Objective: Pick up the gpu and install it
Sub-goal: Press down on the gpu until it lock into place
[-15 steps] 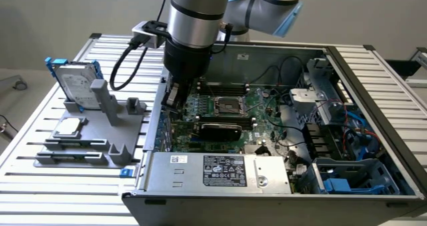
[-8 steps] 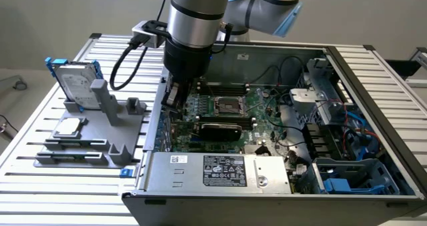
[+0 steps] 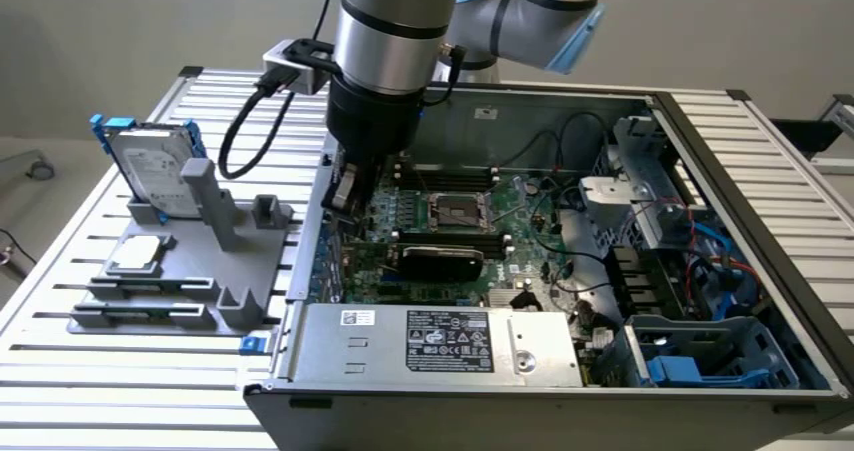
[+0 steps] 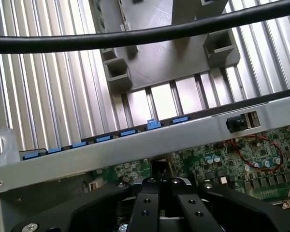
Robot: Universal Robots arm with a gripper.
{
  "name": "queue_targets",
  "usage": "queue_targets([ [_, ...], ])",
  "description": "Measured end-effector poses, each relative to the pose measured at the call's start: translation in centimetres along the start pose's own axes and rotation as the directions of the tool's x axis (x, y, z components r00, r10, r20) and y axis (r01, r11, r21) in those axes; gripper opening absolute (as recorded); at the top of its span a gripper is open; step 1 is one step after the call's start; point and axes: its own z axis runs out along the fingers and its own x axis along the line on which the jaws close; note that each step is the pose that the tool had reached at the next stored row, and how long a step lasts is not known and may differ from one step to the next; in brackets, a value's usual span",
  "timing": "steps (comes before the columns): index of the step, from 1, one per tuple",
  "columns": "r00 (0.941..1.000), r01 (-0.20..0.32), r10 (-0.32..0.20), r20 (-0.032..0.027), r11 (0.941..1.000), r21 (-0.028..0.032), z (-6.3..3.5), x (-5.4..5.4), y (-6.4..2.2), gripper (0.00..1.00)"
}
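The gpu (image 3: 442, 261), a small card with a black rounded shroud, stands on edge on the green motherboard (image 3: 534, 216) inside the open computer case (image 3: 441, 341). My gripper (image 3: 344, 193) hangs just inside the case wall on the exterior view's left, a short way up and to the left of the gpu and apart from it. In the wrist view the gripper (image 4: 159, 186) is shut, its black fingers (image 4: 145, 205) pressed together with nothing between them, above the motherboard (image 4: 208, 162) and next to the silver case wall (image 4: 135, 145).
A grey fixture (image 3: 174, 271) outside the case holds a silver hard drive with blue rails (image 3: 150, 161). The power supply (image 3: 441, 343) fills the case's near side. Black memory slots (image 3: 454, 178) and cables (image 3: 587, 271) crowd the board. A black cable (image 4: 135, 34) crosses the wrist view.
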Motion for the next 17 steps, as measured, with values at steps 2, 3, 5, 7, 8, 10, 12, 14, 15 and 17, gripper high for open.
queue_targets([
  [2, 1.0, 0.0, 0.0, 0.0006, 1.0, -0.001, -0.01, 0.0, 0.01, 0.11],
  [3, 1.0, 0.0, 0.0, 0.0011, 1.0, -0.0015, -0.01, 0.0, 0.01, 0.11],
  [5, 1.0, -0.001, 0.001, 0.0018, 1.0, -0.0026, -0.02, 0.0, 0.01, 0.11],
  [7, 1.0, -0.002, 0.002, 0.0027, 1.0, -0.0034, -0.01, 0.0, 0.01, 0.11],
  [8, 1.0, -0.003, 0.003, 0.0032, 1.0, -0.004, -0.01, 0.0, 0.02, 0.11],
  [10, 1.0, -0.005, 0.005, 0.0045, 1.0, -0.0053, -0.01, 0.01, 0.02, 0.11],
  [12, 0.9999, -0.009, 0.009, 0.006, 0.9999, -0.0067, -0.02, 0.01, 0.03, 0.11],
  [14, 0.9999, -0.014, 0.014, 0.0082, 0.9999, -0.0084, -0.04, 0.02, 0.03, 0.11],
  [15, 0.9998, -0.017, 0.017, 0.0091, 0.9998, -0.0088, -0.04, 0.01, 0.04, 0.11],
  [17, 0.9997, -0.02, 0.02, 0.0108, 0.9998, -0.0095, -0.05, 0.01, 0.04, 0.11],
])
